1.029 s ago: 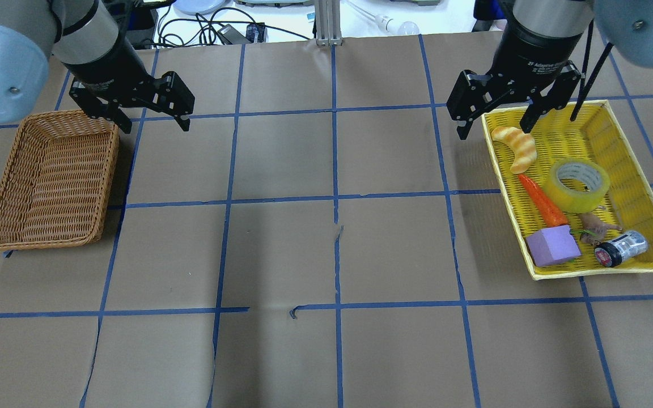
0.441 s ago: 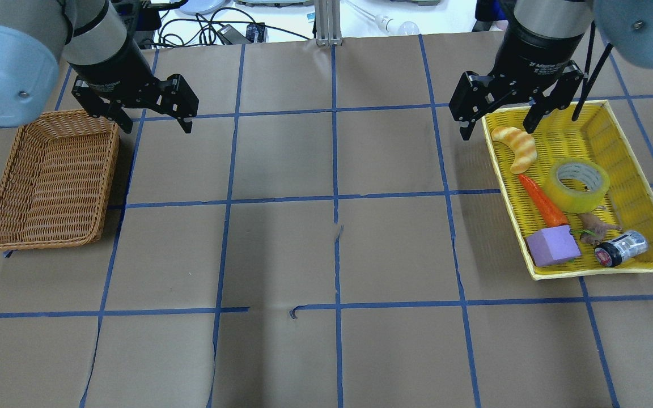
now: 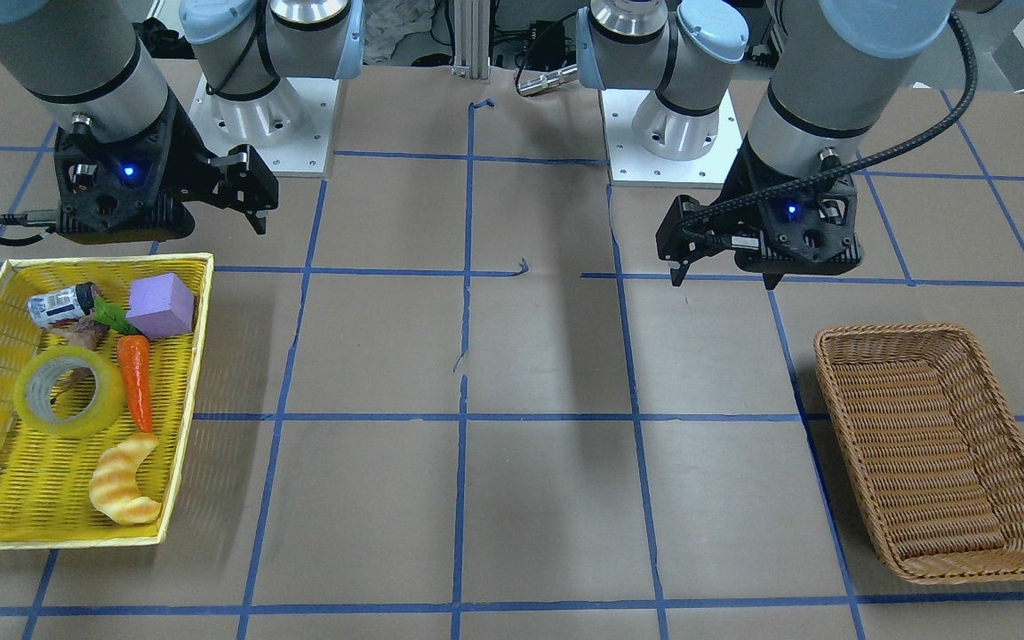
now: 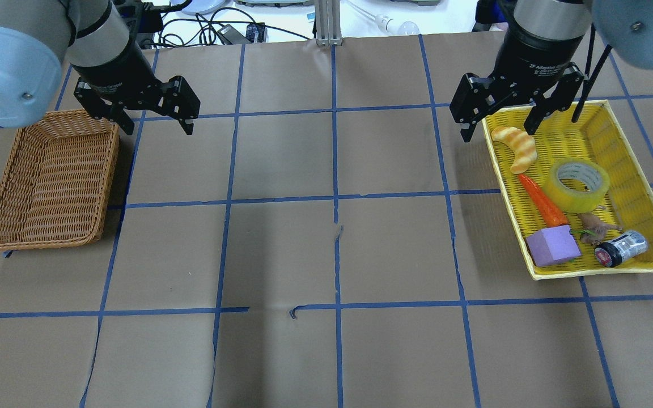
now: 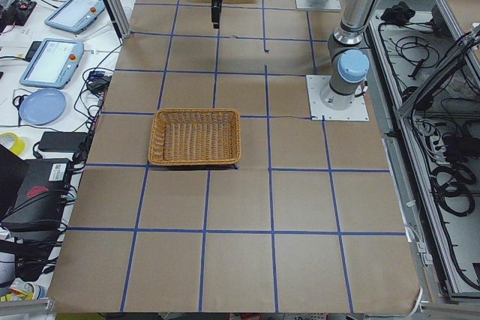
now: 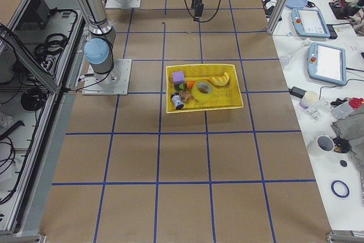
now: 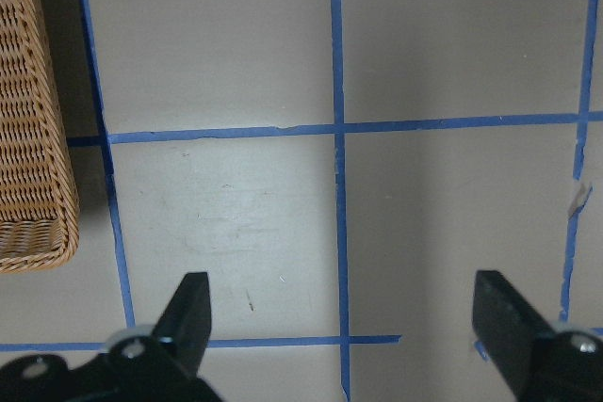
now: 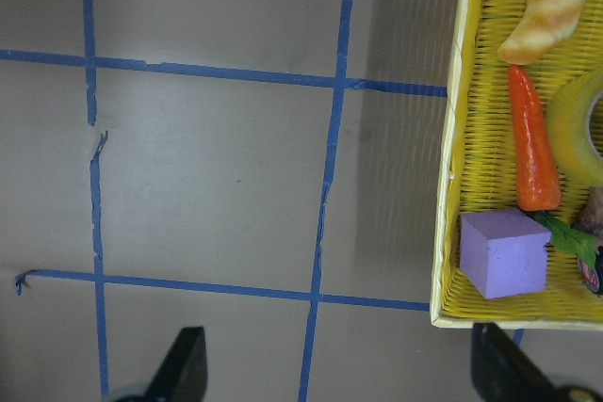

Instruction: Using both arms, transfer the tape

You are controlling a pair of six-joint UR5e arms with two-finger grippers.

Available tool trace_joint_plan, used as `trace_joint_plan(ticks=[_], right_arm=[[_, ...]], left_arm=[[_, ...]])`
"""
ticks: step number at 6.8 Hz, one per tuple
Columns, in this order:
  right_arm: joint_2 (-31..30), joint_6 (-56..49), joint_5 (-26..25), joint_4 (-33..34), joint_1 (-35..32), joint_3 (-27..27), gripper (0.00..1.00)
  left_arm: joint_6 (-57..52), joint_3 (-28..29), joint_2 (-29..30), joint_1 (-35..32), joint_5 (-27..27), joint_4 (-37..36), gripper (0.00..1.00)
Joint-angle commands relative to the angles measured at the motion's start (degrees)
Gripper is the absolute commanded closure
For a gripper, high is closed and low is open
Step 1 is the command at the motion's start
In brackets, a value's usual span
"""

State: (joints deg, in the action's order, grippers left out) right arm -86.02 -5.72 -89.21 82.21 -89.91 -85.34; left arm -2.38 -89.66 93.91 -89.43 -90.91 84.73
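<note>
The tape (image 4: 579, 184), a yellow translucent roll with a pale core, lies flat in the yellow tray (image 4: 501, 184) at the right. It also shows in the front view (image 3: 68, 391) and at the right wrist view's edge (image 8: 577, 134). My right gripper (image 4: 497, 130) is open and empty. It hangs above the tray's far left corner, near the croissant toy (image 4: 518, 148), apart from the tape. My left gripper (image 4: 158, 129) is open and empty above the table, just right of the wicker basket (image 4: 110, 170).
The tray also holds an orange carrot (image 4: 542, 200), a purple block (image 4: 553, 245), a small can (image 4: 621, 248) and a brown toy figure (image 4: 597, 226). The basket has nothing in it. Brown paper with blue tape lines covers the table between the arms.
Both grippers have shifted slightly to the right in the overhead view and stay open. The tape and the other things in the tray have not moved.
</note>
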Motion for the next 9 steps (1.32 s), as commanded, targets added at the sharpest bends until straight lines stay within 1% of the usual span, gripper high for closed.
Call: trace_joint_plan(ticks=[1, 8, 9], right_arm=[[0.1, 0.0, 0.0, -0.3, 0.0, 0.0, 0.00], [0.7, -1.2, -0.1, 0.0, 0.7, -0.2, 0.00], [1.3, -1.2, -3.7, 0.4, 2.9, -0.4, 0.00]], left_arm=[[0.0, -0.1, 0.0, 0.0, 1.2, 0.1, 0.00], [0.0, -0.2, 0.2, 0.0, 1.0, 0.1, 0.00], [-0.1, -0.2, 0.2, 0.0, 1.0, 0.1, 0.00]])
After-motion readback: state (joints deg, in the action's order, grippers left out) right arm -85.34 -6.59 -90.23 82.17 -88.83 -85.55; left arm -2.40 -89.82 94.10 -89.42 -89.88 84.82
